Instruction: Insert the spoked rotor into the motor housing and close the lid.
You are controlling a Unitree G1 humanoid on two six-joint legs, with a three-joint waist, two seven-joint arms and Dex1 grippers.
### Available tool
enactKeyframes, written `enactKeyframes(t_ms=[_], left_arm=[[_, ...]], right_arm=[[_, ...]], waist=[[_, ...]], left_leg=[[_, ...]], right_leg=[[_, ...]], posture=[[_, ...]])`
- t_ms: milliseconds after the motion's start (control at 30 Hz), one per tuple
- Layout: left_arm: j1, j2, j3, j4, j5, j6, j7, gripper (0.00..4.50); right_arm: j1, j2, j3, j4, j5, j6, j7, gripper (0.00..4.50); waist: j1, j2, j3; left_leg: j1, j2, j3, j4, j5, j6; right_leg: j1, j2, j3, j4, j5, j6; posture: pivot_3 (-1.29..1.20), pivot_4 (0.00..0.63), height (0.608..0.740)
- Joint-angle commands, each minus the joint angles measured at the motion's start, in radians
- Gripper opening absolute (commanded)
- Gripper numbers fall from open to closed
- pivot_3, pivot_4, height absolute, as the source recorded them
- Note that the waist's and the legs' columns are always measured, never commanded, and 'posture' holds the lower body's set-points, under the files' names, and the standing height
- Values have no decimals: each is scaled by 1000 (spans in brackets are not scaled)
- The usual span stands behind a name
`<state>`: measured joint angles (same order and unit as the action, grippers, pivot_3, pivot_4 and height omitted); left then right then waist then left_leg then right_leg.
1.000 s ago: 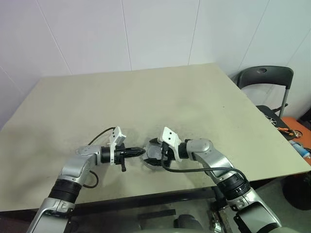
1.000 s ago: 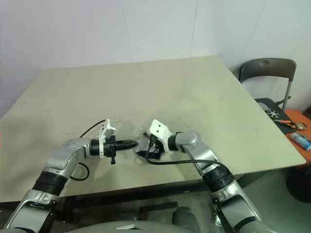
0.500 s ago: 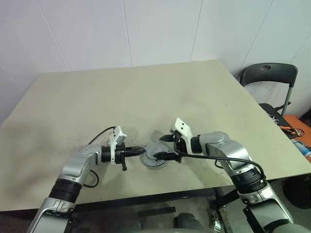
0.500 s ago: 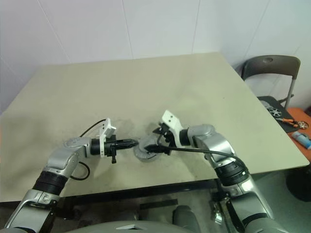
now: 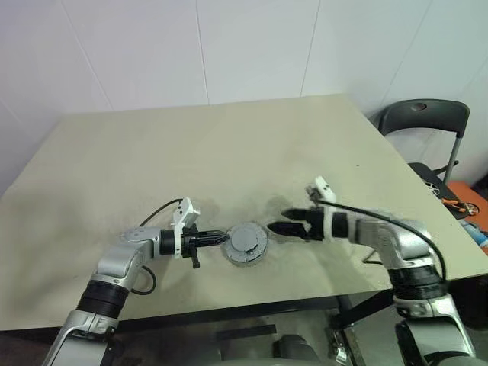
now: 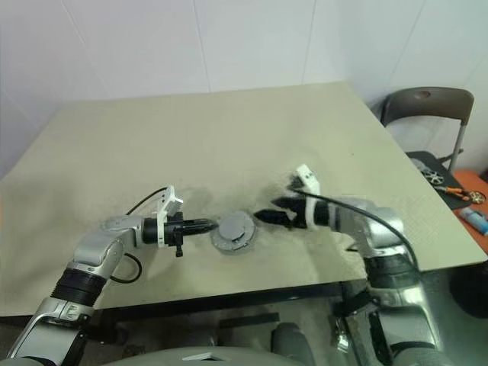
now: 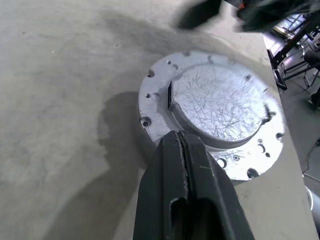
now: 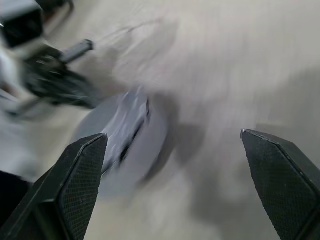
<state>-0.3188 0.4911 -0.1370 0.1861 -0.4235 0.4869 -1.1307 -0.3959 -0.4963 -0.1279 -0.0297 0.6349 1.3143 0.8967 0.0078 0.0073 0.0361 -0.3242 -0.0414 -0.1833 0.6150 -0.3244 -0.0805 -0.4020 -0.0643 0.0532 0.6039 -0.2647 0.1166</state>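
Right gripper (image 5: 276,227) has pulled back off the lid (image 5: 247,239) since the earlier frame and now hovers just beside it on the right, jaws spread wide, holding nothing. Lid sits closed on the motor housing (image 7: 237,165), on the table (image 5: 229,152) near the front edge. Left gripper (image 5: 222,238) is pinched shut and empty, tip touching the housing's left rim.

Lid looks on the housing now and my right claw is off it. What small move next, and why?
Probably back the shut left claw away from the lid. The lid sits flat on the motor housing, the right claw is open and apart.
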Motion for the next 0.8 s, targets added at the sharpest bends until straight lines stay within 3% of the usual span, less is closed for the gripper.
enactKeyframes(t_ms=[33, 200, 500, 800], left_arm=[[13, 9, -14, 34, 31, -7, -6, 0], [24, 2, -20, 53, 36, -28, -8, 0], [33, -5, -23, 73, 46, -55, -11, 0], [13, 12, -12, 34, 38, -9, 2, 0]], right_arm=[[41, 24, -87, -76, 122, 213, -36, 4466], [86, 119, -138, -84, 124, 290, -147, 4466], [41, 341, -141, -16, 59, 152, -348, 4466], [16, 441, -35, 10, 51, 85, -407, 4466]], waist=[[2, 0, 0], [2, 0, 0], [-14, 0, 0], [-21, 1, -1]], left_leg=[[0, 0, 0, 0, 0, 1], [2, 0, 3, 4, -2, 4], [6, 0, 3, 17, -2, 4], [6, 0, 2, 16, -1, 3]], right_leg=[[0, 0, 0, 1, 0, 0], [-1, 0, 3, 8, 0, 0], [5, 2, 3, 15, 1, 0], [4, 2, 2, 17, 3, -1]], posture=[[0, 0, 740], [0, 0, 740], [0, 0, 740], [0, 0, 740]])
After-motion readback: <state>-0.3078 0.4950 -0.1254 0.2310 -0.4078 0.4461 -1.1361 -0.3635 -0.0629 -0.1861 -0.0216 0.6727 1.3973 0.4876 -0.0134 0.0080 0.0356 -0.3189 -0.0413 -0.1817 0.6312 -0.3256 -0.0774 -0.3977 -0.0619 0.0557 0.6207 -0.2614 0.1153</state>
